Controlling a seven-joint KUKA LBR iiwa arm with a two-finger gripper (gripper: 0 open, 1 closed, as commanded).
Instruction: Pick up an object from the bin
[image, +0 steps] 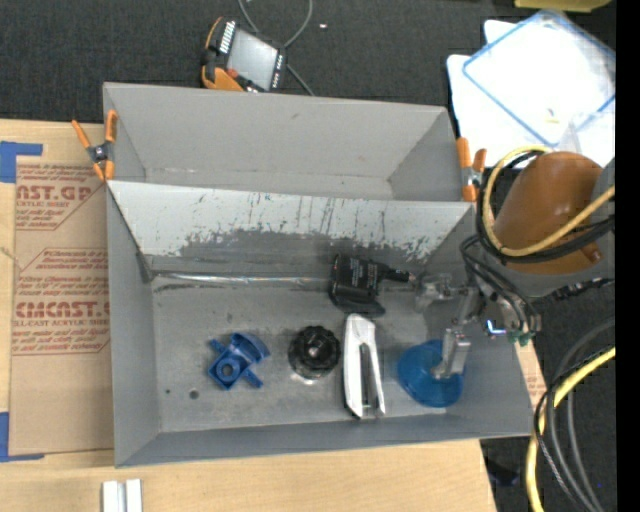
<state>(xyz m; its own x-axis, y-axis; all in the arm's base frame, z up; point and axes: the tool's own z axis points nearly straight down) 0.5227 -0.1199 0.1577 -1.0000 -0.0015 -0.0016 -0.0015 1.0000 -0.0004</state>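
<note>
Gripper (453, 358) down at the front right of the grey bin (140, 330), its tip over a blue round piece (420, 380).

Reaching in from the right, the arm ends right over the right half of that blue round piece, which lies flat on the floor close to the front wall. Whether the gripper is apart or closed cannot be told, nor whether it touches the piece. Just left of the blue round piece lies a long white object (362, 365), set lengthwise front to back. Left of that sits a black round object (315, 352), and well to the left again a small blue plastic part (235, 362) with an angular shape. Farther back, near the foot of the sloping rear wall, is a black blocky object (355, 280), apart from the front row.
</note>
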